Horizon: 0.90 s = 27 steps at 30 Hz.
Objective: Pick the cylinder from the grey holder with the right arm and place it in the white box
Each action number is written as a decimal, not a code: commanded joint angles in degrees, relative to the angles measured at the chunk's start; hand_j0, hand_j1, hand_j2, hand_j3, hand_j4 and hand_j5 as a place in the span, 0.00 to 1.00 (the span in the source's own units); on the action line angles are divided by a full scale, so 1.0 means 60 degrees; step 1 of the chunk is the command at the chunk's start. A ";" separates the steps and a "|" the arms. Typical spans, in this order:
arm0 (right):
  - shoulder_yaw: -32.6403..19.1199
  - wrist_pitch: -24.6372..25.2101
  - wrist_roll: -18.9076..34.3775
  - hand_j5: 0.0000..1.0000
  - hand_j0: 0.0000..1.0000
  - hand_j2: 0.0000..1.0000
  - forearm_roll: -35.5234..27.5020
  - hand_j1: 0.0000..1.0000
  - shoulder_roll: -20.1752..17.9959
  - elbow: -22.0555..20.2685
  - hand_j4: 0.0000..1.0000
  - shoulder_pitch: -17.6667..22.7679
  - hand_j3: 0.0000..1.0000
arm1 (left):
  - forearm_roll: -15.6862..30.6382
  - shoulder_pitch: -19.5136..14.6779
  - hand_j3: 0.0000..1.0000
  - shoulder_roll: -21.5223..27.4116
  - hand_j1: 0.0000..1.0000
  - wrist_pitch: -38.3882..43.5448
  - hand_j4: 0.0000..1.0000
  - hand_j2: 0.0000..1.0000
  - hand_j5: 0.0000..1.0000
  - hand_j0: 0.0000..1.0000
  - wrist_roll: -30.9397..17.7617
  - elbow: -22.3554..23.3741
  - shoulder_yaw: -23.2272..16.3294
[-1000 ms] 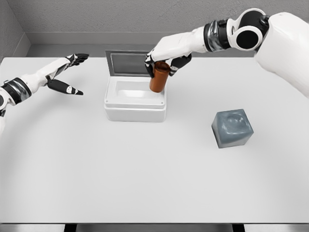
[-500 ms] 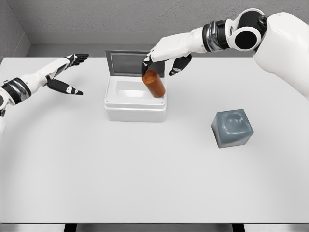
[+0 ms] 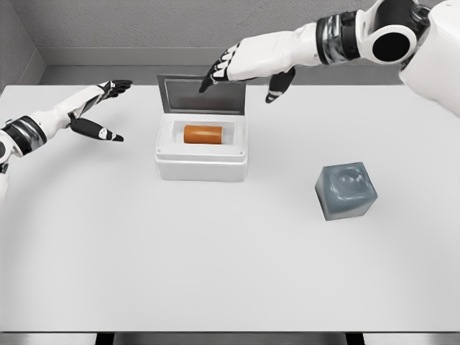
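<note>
An orange cylinder (image 3: 203, 134) lies on its side inside the white box (image 3: 202, 164), whose grey lid (image 3: 202, 95) stands open at the back. My right hand (image 3: 243, 72) hovers above the box's back edge with fingers spread, holding nothing. The grey holder (image 3: 346, 190) stands alone on the table to the right, with nothing in it. My left hand (image 3: 99, 109) is held open over the table's far left.
The white table (image 3: 215, 251) ends at a front edge near the bottom of the view. A grey wall runs behind it.
My right hand let go of the cylinder, which fell and came to rest on its side in the box. The hand has risen and opened.
</note>
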 commanded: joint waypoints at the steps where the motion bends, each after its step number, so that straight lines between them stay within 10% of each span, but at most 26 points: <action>1: -0.0038 0.0021 -0.0003 1.00 1.00 1.00 -0.0096 1.00 -0.0875 -0.0414 1.00 -0.0015 1.00 | 0.0070 0.0000 1.00 0.0005 1.00 0.0013 1.00 1.00 1.00 1.00 0.0003 0.0003 -0.0026; 9: 0.0094 0.0021 -0.0519 1.00 1.00 1.00 -0.0653 1.00 -0.4011 -0.0883 1.00 0.0498 1.00 | 0.0187 -0.0791 1.00 -0.0157 1.00 0.0027 1.00 1.00 1.00 1.00 0.0003 0.0633 0.0238; 18: -0.1415 0.0021 -0.0622 1.00 1.00 1.00 -0.0638 1.00 -0.4289 -0.1191 1.00 0.2241 1.00 | 0.0041 -0.1406 1.00 -0.0962 1.00 0.0027 1.00 1.00 1.00 1.00 0.0003 0.1791 0.0106; 27: -0.1429 0.0021 -0.0636 1.00 1.00 1.00 -0.0770 1.00 -0.4480 -0.2216 1.00 0.2373 1.00 | -0.0223 -0.1802 1.00 -0.1270 1.00 0.0174 1.00 1.00 1.00 1.00 0.0003 0.2332 0.0092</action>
